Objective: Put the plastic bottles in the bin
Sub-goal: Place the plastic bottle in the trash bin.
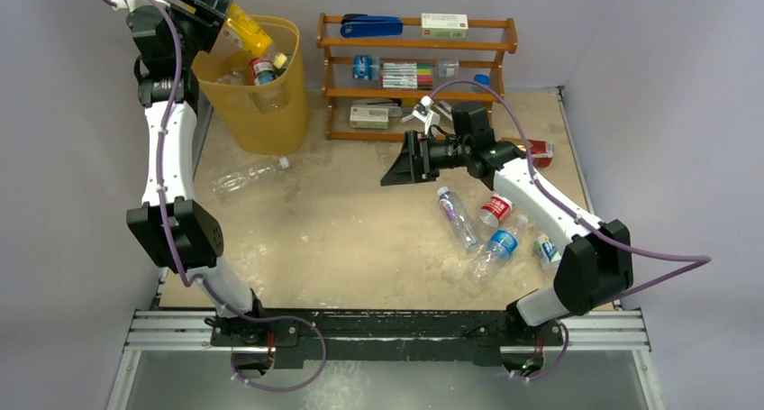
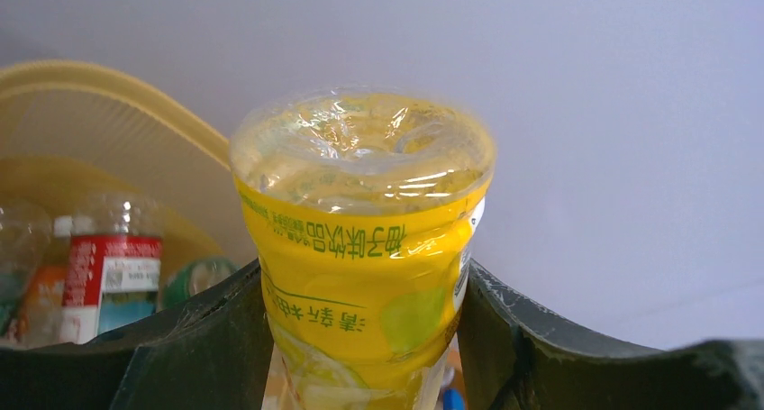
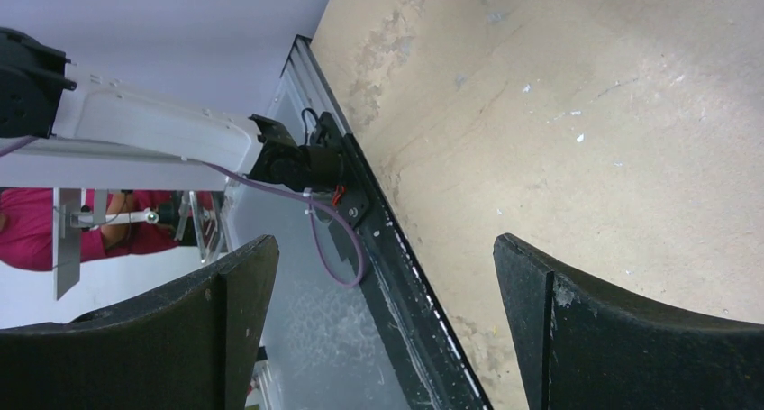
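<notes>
Our left gripper was clamped on the yellow bottle, which hung tilted over the far left rim of the bin, its neck toward the opening. We judged the chief risk to be a release too near that rim: the bottle could strike the edge and tumble out behind the bin, or bounce off the bottles inside. Our left arm stood close against the bin's left side, so a careless pull-back might shove or tip it. The back wall lay just beyond and the shelf rack just right of the bin, leaving little room there. Our right gripper hovered with its jaws apart and empty over the bare table, which offered open room in the middle. A clear bottle lay near the bin, and several more bottles clustered at the right.
</notes>
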Available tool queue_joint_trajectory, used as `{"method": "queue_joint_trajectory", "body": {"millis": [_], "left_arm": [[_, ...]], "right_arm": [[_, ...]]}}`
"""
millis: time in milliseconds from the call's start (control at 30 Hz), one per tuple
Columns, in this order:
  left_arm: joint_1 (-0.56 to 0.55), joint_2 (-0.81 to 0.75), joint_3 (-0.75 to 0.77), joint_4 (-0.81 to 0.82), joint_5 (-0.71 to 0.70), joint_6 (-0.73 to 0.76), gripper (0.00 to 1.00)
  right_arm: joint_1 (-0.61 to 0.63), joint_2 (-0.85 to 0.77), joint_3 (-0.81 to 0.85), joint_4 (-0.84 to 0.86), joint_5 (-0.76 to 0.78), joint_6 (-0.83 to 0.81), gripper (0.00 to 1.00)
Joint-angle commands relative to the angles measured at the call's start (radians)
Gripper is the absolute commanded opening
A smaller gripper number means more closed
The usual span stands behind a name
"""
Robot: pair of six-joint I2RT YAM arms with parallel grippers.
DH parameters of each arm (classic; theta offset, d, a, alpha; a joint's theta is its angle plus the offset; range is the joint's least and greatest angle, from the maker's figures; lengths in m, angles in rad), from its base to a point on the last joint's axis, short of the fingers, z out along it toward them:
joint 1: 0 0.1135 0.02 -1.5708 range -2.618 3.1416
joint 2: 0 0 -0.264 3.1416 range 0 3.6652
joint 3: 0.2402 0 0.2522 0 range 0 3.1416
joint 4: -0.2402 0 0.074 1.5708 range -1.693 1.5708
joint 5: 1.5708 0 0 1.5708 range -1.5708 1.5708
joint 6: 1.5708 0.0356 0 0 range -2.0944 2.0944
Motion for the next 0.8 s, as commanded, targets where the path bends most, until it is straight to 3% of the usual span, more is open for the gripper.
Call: {"method": "queue_joint_trajectory", "body": {"millis": [0,233,433,767], "left_arm": [[0.029,0.051,0.081,0.172,-0.051,-0.048,0.56],[0.038,0.12,0.084,0.189,-0.149,0.052,0.58],[0.049,0.13,0.102,0.112,-0.155,0.122,0.85],[0.085,0.048,0.111,0.017,-0.122,0.115,0.86]], "right_arm": [[0.004,-0.027,-0.01,0.029,-0.02,-0.02,0.92],[0.004,-0.009,-0.005,0.034,-0.026,-0.023,0.92],[0.005,0.001,-0.001,0.029,-0.027,-0.027,0.92],[0.004,0.015,0.009,0.044,-0.017,-0.028,0.92]]}}
